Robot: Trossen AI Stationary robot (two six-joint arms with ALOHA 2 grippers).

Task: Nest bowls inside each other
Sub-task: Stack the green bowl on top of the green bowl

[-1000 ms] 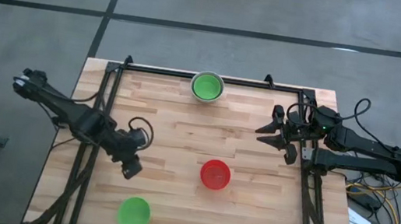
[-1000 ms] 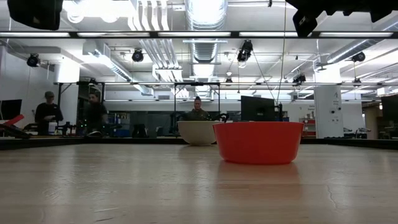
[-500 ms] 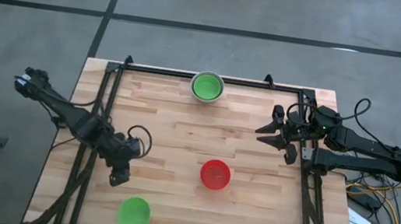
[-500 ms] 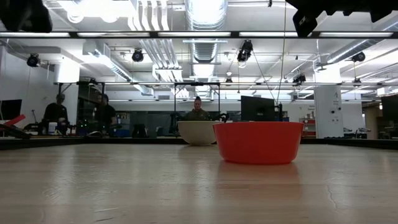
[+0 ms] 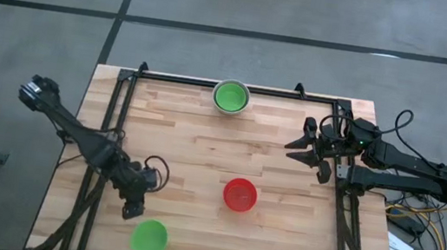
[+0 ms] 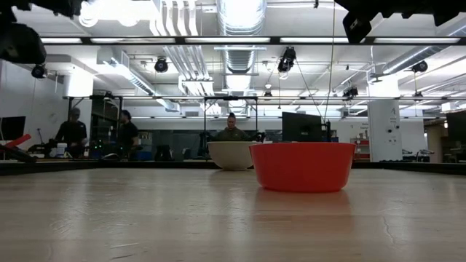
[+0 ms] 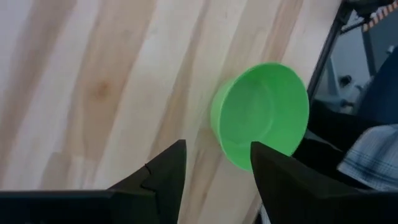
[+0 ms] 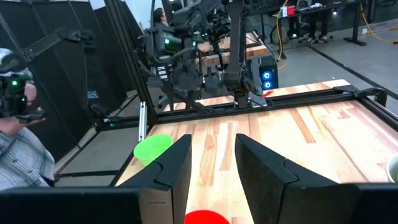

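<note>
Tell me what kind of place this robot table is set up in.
Probably a robotics lab or workshop in an industrial-style hall. Bare silver ceiling ducts and strip lights run overhead, people sit or stand at cluttered workbenches behind the pale wooden plank table, and a dark computer monitor stands there too.

Evenly lit from overhead, with soft, short shadows on the table (image 5: 289,160). Strong glare from ceiling lights (image 6: 109,10) at upper left of low view. Blurred wood in left wrist view.

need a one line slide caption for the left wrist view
Left gripper, fingers open, poised above the wooden table, facing a lone green bowl near the edge.
</note>
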